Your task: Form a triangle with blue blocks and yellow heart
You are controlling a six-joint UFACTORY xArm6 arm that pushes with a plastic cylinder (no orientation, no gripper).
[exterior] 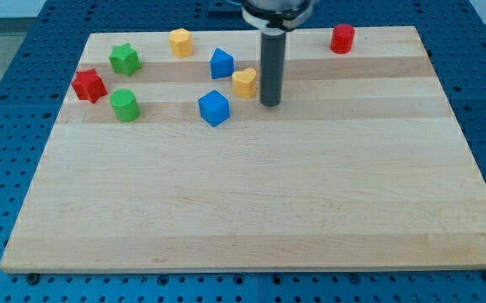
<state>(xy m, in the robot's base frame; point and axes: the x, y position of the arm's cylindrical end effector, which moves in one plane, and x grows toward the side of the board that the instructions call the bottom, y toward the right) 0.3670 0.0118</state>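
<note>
A yellow heart block (244, 82) lies in the upper middle of the wooden board (251, 210). A blue block (221, 63) sits just up and left of the heart, almost touching it. A blue cube (214, 108) lies below and left of the heart, a small gap away. The three blocks stand in a tight triangle. My tip (270, 103) rests on the board just right of the heart and slightly below it, a narrow gap apart.
A yellow hexagonal block (181, 41) is near the view's top. A green star block (125, 59), a red star block (88, 85) and a green cylinder (125, 105) are at the left. A red cylinder (342, 39) is at the top right.
</note>
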